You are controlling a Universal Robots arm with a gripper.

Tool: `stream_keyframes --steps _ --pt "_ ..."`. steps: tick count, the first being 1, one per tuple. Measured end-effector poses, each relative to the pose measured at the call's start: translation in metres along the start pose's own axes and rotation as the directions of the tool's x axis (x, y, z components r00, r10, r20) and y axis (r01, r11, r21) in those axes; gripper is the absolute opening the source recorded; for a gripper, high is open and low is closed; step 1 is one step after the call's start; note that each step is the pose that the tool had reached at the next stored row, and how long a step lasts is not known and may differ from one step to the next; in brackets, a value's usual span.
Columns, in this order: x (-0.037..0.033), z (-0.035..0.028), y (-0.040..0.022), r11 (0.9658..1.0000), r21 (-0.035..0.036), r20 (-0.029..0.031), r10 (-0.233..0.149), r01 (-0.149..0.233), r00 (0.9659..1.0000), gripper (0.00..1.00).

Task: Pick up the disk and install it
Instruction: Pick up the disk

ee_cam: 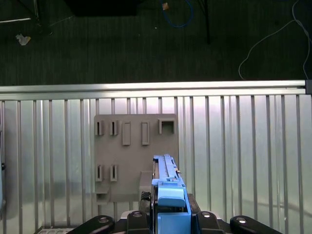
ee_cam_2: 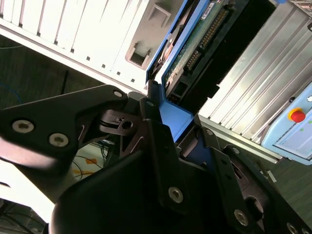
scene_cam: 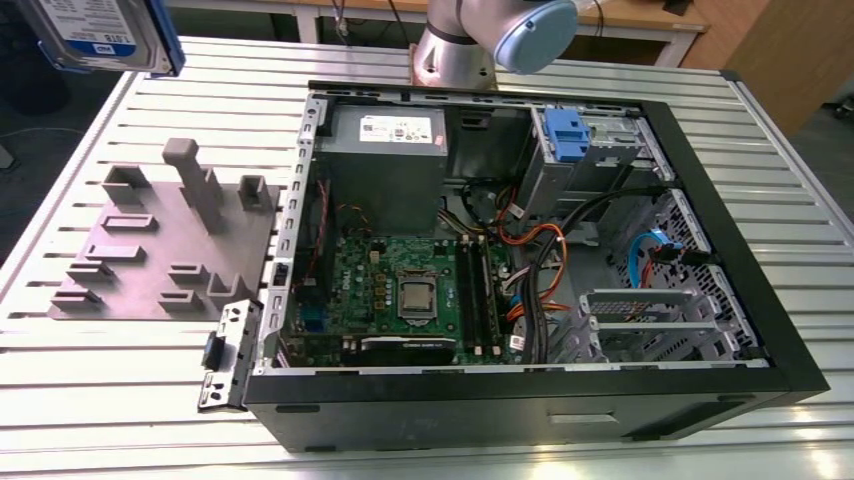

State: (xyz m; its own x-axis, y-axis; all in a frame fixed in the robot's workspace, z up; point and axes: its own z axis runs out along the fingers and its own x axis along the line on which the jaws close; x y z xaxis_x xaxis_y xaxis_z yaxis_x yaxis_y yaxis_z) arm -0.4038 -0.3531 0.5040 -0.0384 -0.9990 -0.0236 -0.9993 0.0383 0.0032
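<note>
So, the tool [ee_cam_2: 178,124] is clenched on the disk [scene_cam: 96,32], with its black fingers [ee_cam_2: 156,141] pressed against the blue side rails. In the exterior view the disk hangs in the air at the top corner on the view's left, label side showing, clear of the slatted table [scene_cam: 747,150] and well apart from the open case [scene_cam: 534,400]. The first wrist view shows the disk [ee_cam: 168,178] edge-on, with the grey slotted plate [ee_cam: 131,146] lying on the table behind it. The second wrist view shows its green circuit-board side (connectors along one edge). Inside the case, a blue bracket [scene_cam: 566,135] sits in the drive bay, near the grey box [scene_cam: 384,150] that bears a small white label.
</note>
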Motion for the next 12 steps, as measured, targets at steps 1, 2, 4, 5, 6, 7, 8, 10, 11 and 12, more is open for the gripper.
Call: stream_keyframes --steps 1,2,4,5,6,7,8,10,11,12 --pt "0.0 0.0 -0.0003 1.0 0.0 0.0 0.0 0.0 1.0 0.37" --pt "0.0 0.0 -0.0005 1.0 -0.0001 0.0 0.0 0.0 1.0 0.37" --pt "-0.0001 0.0 -0.0012 1.0 0.0 0.0 0.0 0.0 1.0 0.37" --pt "-0.0001 -0.0001 -0.0016 1.0 -0.0001 -0.0001 0.0 0.0 1.0 0.37" --pt "-0.0001 0.0 -0.0019 1.0 -0.0001 0.0 0.0 0.0 1.0 0.37" --pt "-0.0001 0.0 -0.0021 1.0 0.0 0.0 0.0 0.0 1.0 0.37" --pt "-0.0001 0.0 -0.0024 1.0 0.0001 0.0 0.0 0.0 1.0 0.37" --pt "-0.0001 -0.0001 -0.0028 1.0 -0.0001 -0.0001 0.0 0.0 1.0 0.37" --pt "-0.0001 0.0 -0.003 1.0 0.0 0.0 0.0 0.0 1.0 0.37" --pt "-0.0001 0.0 -0.0034 1.0 0.0 0.0 0.0 0.0 1.0 0.37"
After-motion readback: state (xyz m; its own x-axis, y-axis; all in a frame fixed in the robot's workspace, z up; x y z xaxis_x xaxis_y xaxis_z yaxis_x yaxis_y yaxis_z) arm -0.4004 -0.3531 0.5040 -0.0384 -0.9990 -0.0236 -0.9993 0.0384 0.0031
